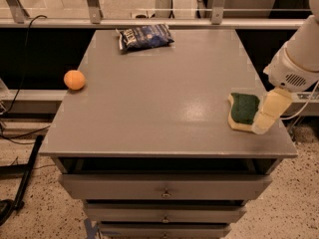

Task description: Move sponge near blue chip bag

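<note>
Green-topped over pale yellow foam, the sponge (244, 111) lies flat on the grey cabinet top (159, 103), close to the right edge and toward the front corner. The gripper (264, 121) hangs against the sponge's right side, its cream tip overlapping that edge, and the white arm (299, 59) rises up and to the right of the sponge. Whether the gripper is released or clamped on the sponge I cannot tell from this angle. The main risk is how little surface lies to the right of and in front of the sponge: a glancing push could slide it off the cabinet. A shallow hold on one side of soft foam could also let it twist free during the carry. The blue chip bag (144, 36) lies well apart, far behind the sponge and to its left, so the carry is a long diagonal. Coming down too close at the end could nudge the light bag backward. An orange ball (74, 79) sits far to the left of the sponge, off that diagonal, though a jolt might set it rolling. Between the sponge and the bag nothing stands in the way. Drawer fronts (164, 188) stack below the sponge.
</note>
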